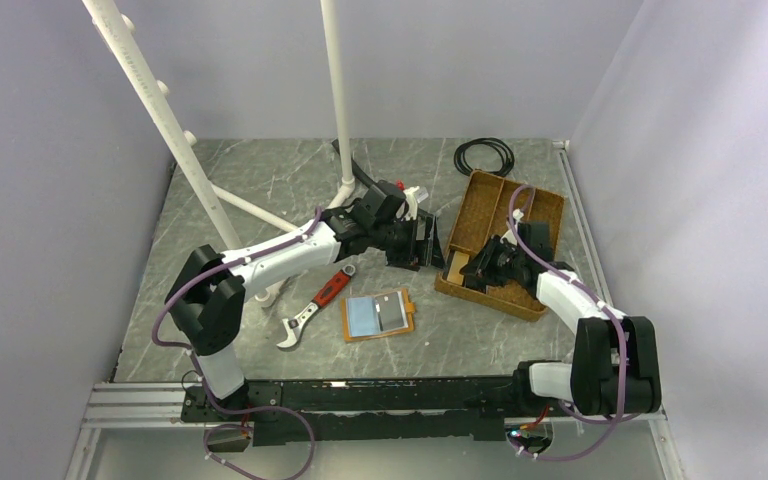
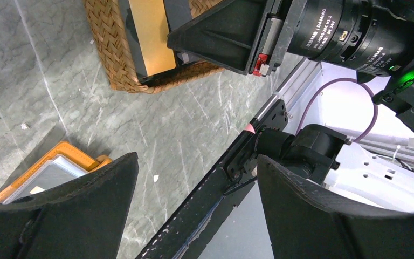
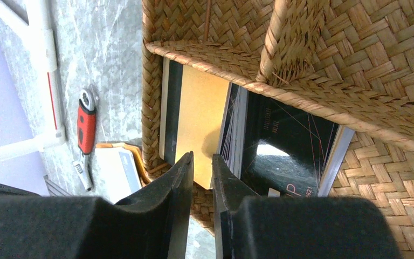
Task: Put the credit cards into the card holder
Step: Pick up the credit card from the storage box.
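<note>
Over on the left of the counter (image 1: 260, 195) we've got a red-handled wrench (image 1: 318, 302). Just right of it the card holder (image 1: 378, 315) lies flat and opened up, with its bluish and grey inner panels facing up.

The left gripper (image 2: 197, 162) hovers above the counter between the card holder and the woven tray (image 1: 552, 205). Its jaws are spread wide with nothing in them.

The credit cards (image 3: 283, 143) are stacked at a tilt in the tray's near-left compartment. They're mostly dark, with a gold-faced one (image 3: 199, 116) on the left side of the pile.

The right gripper (image 3: 201, 159) is down in that compartment, right over the gold card's edge, with the jaws drawn in to a thin slit. We honestly can't tell whether it's pinching that card or just sitting above it.
</note>
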`<state>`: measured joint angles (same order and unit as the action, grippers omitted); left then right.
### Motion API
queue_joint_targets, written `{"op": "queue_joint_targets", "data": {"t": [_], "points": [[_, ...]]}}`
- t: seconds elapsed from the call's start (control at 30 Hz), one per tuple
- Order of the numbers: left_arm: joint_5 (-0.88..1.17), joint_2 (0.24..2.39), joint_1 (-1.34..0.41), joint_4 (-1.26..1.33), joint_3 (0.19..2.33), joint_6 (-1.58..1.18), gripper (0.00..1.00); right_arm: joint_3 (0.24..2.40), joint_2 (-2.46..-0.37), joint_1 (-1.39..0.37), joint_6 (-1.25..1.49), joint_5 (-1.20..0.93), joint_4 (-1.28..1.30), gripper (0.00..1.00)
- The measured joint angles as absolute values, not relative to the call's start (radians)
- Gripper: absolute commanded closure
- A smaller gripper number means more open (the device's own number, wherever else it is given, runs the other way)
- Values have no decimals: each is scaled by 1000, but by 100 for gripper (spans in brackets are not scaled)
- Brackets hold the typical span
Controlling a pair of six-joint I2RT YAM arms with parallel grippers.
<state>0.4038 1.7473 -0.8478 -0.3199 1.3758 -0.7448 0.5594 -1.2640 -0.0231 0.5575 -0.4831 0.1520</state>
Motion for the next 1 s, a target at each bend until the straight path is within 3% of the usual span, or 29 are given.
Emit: {"op": "queue_joint_targets", "data": {"t": [0.27,0.5,1.0], "points": [[405,1748,-848,-311,1361,-749,15,563,-1265,-23,568,-495,142,78],[406,1748,-849,-304,1361,-749,15,581,-1268,-24,567,-459,162,68],[406,1748,-850,-297,1342,-753,15,594,-1321,-36,588,-465,136,72]]}}
